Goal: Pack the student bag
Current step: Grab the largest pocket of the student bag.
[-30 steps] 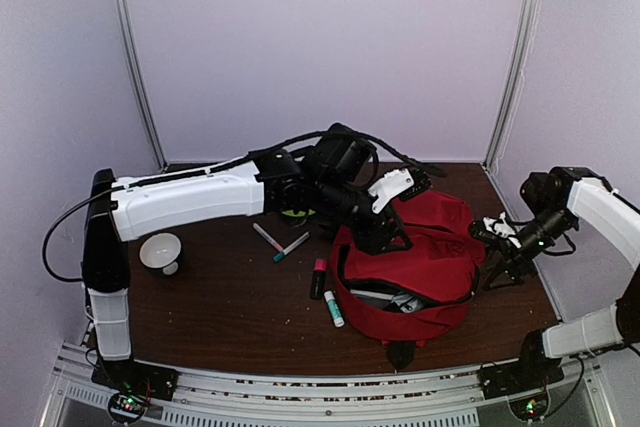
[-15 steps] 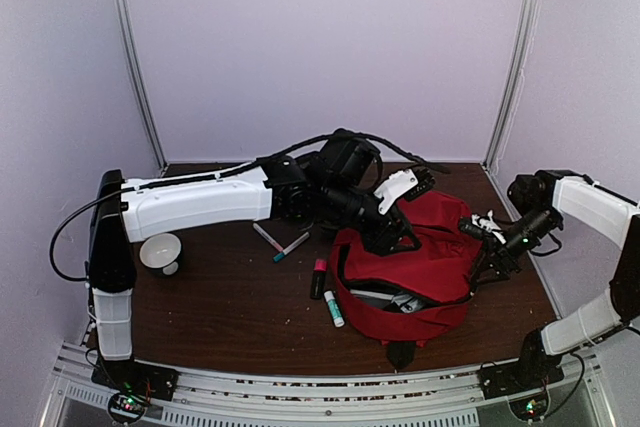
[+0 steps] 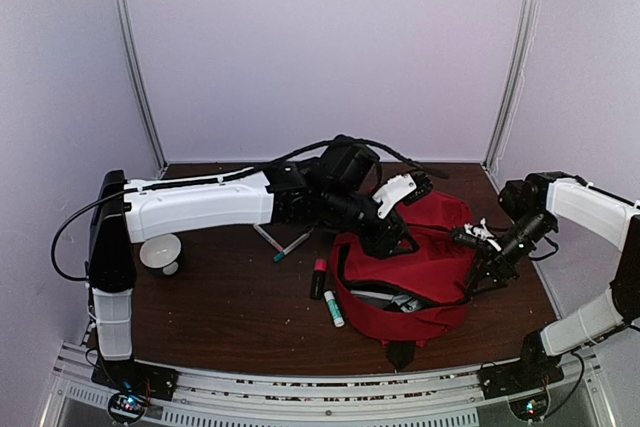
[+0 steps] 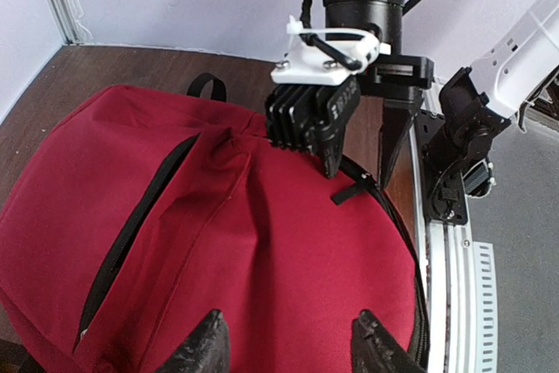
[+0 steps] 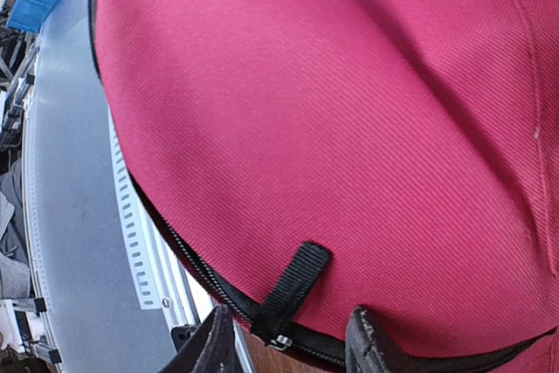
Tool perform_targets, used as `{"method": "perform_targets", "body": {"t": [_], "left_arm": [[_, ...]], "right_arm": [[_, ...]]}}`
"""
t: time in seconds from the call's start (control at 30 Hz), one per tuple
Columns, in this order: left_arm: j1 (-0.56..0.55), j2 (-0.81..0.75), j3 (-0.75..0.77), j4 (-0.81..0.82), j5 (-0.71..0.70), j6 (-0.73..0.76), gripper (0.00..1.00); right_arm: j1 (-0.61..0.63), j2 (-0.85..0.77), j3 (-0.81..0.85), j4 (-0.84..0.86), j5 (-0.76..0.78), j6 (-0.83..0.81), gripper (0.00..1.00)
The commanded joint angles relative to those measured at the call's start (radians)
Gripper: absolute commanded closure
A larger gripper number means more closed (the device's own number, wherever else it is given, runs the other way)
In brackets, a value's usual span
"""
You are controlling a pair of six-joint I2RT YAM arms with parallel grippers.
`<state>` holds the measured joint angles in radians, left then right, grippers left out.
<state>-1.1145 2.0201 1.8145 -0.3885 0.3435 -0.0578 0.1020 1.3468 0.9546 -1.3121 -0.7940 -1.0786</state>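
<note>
1. Student bag (image 3: 425,267): red, on the right half of the tabletop (image 3: 230,307), near its front edge.
2. Left gripper (image 4: 288,336): jaws half-spread over the bag's top fabric, holding nothing.
3. Right gripper (image 5: 288,331): jaws half-spread astride the black zip pull tab (image 5: 295,286), not clamped.

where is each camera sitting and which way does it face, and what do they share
top external: high behind the arm bases, looking down on the table; both arms show, meeting over the student bag.
left wrist: on the left arm, looking across the bag's top at the right end effector; own fingertips at the bottom edge.
right wrist: on the right arm, close on the bag's side and a black zip pull; own fingertips at the bottom.
shared: both wrist views show red fabric, black zip and that pull.
</note>
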Motion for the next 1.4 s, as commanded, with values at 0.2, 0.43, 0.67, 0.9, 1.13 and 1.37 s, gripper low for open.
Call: {"method": "perform_targets", "body": {"t": [0.2,0.43,0.67,0.9,1.13,1.37], "left_arm": [[-0.069,0.015,0.002,0.120,-0.052,0.268,0.45],[-0.133,0.155,0.226,-0.049,-0.062,0.629,0.46],[-0.165,0.291,0.413,-0.145,-0.114,0.714,0.52],[-0.204,0.361,0.450,-0.118,-0.280,0.765,0.57],[-0.218,0.404,0.462,-0.081,-0.327,0.776,0.59],[-0.240,0.430,0.463,-0.038,-0.388,0.809,0.59]], "right_arm": [[-0.022,-0.024,0.042,-0.246,-0.080,-0.265,0.63],[-0.175,-0.034,0.087,-0.296,-0.029,-0.425,0.53],[-0.271,-0.008,0.058,-0.168,0.051,-0.491,0.50],[-0.266,-0.026,-0.001,-0.027,0.062,-0.489,0.41],[-0.258,-0.002,-0.025,-0.026,0.042,-0.503,0.41],[-0.202,-0.036,-0.084,0.060,0.051,-0.457,0.41]]}}
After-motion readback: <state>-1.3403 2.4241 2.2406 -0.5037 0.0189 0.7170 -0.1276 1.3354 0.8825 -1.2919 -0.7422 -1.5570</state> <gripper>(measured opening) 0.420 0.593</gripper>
